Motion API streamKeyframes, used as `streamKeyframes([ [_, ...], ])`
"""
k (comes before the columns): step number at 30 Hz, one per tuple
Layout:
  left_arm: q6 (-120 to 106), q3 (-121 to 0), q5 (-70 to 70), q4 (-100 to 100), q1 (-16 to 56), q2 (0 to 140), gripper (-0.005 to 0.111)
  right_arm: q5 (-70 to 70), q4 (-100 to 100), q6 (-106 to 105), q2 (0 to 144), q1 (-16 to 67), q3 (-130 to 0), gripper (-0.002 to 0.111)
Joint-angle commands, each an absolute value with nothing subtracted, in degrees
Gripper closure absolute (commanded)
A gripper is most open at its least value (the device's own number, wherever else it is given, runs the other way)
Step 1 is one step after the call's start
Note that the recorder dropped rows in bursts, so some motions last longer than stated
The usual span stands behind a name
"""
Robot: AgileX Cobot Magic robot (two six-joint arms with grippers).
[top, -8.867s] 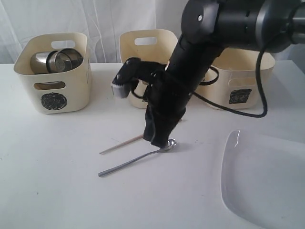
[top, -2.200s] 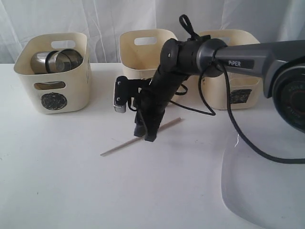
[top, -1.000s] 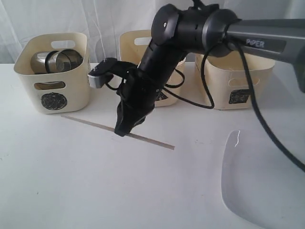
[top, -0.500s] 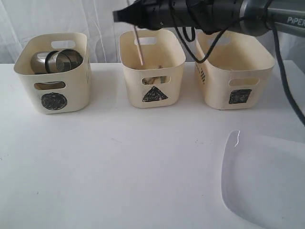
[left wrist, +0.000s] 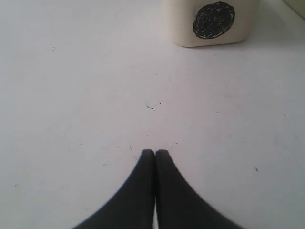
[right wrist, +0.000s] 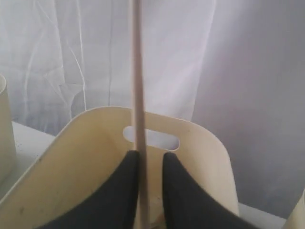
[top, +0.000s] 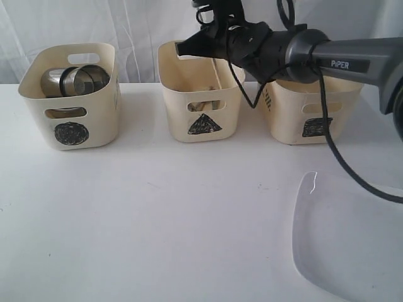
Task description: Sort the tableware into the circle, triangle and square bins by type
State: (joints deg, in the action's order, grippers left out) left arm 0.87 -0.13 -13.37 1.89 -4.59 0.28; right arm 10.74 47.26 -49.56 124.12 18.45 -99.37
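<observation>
My right gripper [top: 186,48] hangs over the triangle bin [top: 201,94], the middle cream tub. In the right wrist view its jaws [right wrist: 150,154] stand apart. A wooden chopstick [right wrist: 137,95] runs upright between them, lying against one finger with a gap to the other, its lower end down inside the triangle bin [right wrist: 200,143]. The circle bin [top: 69,94] at the left holds steel bowls [top: 75,80]. To the right stands the square bin [top: 315,100]. My left gripper [left wrist: 155,151] is shut and empty over bare table near the circle bin [left wrist: 209,24].
A large white plate [top: 352,239] lies at the table's front right corner. The right arm and its black cable [top: 334,151] reach over the square bin. A white curtain hangs behind the bins.
The right gripper carried the chopstick up off the table to above the triangle bin. Its jaws have now parted and the chopstick stands lower, inside the bin.
</observation>
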Motion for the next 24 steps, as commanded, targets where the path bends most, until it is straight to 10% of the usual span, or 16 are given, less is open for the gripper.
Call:
streamKeyframes([
  [1,1.2,0.0,-13.3,2.3,-4.6,0.0,0.107,11.0,46.2,-49.3,124.4,18.2,-99.5,0.078],
  [11,1.2,0.0,-13.3,2.3,-4.6,0.0,0.107,-2.9,46.9,-49.2,115.6,17.6,-99.2,0.078],
  [17,1.2,0.0,-13.3,2.3,-4.6,0.0,0.107,-29.9,35.4,-32.3,106.2,10.4,-94.8,0.108],
  [24,1.2,0.0,-13.3,2.3,-4.6,0.0,0.107,-34.9,25.9,-17.5,91.5,-2.3,-81.7,0.108],
])
